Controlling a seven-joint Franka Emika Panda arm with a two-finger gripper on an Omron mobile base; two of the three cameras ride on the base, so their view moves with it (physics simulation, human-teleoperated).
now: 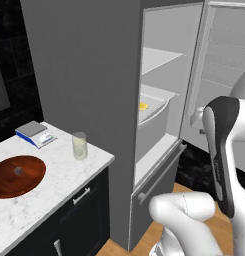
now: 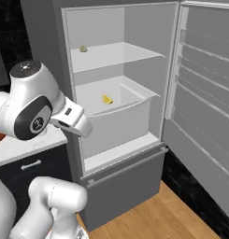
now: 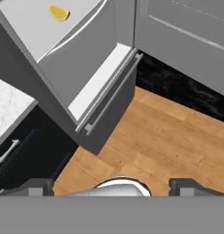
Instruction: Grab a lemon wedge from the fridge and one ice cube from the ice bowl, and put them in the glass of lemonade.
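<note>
A: Counts? One fridge (image 2: 134,70), door open. One lemon wedge (image 2: 107,99).
B: One beige lump (image 2: 83,48) too. Counter?
A: One ice bowl (image 1: 16,175), one ice cube (image 1: 17,171), one glass of lemonade (image 1: 79,145), one scale (image 1: 35,133).
B: Done.

base views: flank arm, share fridge (image 2: 120,93) | hand: looks floorward (close)

Matt grey fridge (image 2: 134,56), marble counter (image 1: 54,175)
</note>
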